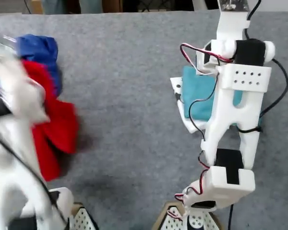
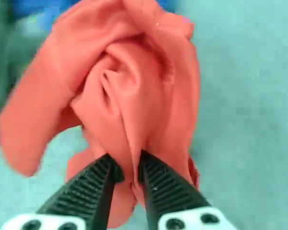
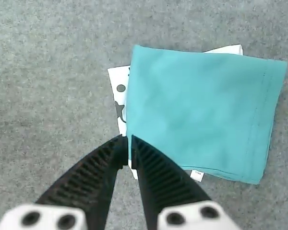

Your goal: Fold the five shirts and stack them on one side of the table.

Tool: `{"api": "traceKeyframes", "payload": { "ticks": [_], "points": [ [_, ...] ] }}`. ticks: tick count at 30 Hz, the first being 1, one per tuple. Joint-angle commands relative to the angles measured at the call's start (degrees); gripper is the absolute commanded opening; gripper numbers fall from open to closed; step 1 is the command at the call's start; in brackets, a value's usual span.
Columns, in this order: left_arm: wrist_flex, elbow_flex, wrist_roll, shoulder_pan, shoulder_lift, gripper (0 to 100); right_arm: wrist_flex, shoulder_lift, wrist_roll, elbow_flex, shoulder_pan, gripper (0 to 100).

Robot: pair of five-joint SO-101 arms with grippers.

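A crumpled red shirt (image 2: 129, 81) hangs from my left gripper (image 2: 127, 173), which is shut on a fold of its cloth. In the high view the red shirt (image 1: 55, 127) droops over the left side of the table beside the blurred left arm (image 1: 14, 100), with a blue shirt (image 1: 38, 48) bunched behind it. A folded teal shirt (image 3: 201, 115) lies on a folded white patterned shirt (image 3: 117, 91). My right gripper (image 3: 127, 143) is shut, with its tips over the teal shirt's left edge. The right arm (image 1: 235, 96) covers part of that stack (image 1: 197, 91) from above.
Grey felt (image 1: 129, 72) covers the table, and a wide bare stretch of it lies between the two arms. Both arm bases (image 1: 192, 218) stand at the front edge. A strip of blue cloth (image 2: 33, 9) shows past the red shirt in the left wrist view.
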Motion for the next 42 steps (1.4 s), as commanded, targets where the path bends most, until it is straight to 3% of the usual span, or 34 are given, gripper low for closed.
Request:
{"api": "traceKeyframes", "payload": {
  "ticks": [1,6,10,15,19,22,25,29,35,38,42],
  "points": [
    [-5.71,19.47,-0.53,16.92,-21.63,3,0.18,-2.59,-0.44,-2.24,-0.79,1.6],
    [-6.42,36.35,-5.45,37.23,-36.92,10,0.26,-2.51,-0.62,-2.24,-1.67,1.6],
    [-6.59,39.34,-1.76,36.79,-41.49,23,0.26,-2.33,-3.69,-2.15,-6.15,1.8],
    [-6.51,30.37,-0.09,23.16,-41.49,24,0.09,-2.15,-5.98,1.54,-14.15,5.7],
    [-7.74,24.92,-1.76,5.41,-41.49,24,0.09,-2.15,-6.51,8.84,-20.57,23.9],
    [-12.31,28.62,-4.75,-7.43,-41.41,24,0.09,-2.15,-5.10,15.16,-27.87,36.4],
    [-20.40,37.23,-6.51,-17.71,-39.47,24,-0.79,-1.98,-1.67,21.05,-36.66,41.1],
    [-29.54,46.11,-8.00,-25.89,-32.88,24,-5.71,1.10,0.53,28.09,-46.59,39.2],
    [-31.47,48.04,-9.76,-29.85,-21.71,24,-11.96,13.58,0.70,32.57,-52.04,32.0],
    [-31.47,47.96,-9.76,-30.64,-18.46,24,-12.48,18.95,0.79,31.43,-51.96,22.3],
    [-31.30,47.96,-9.85,-30.73,-16.88,24,-10.99,20.88,0.53,27.12,-50.20,1.6]
  ]
}}
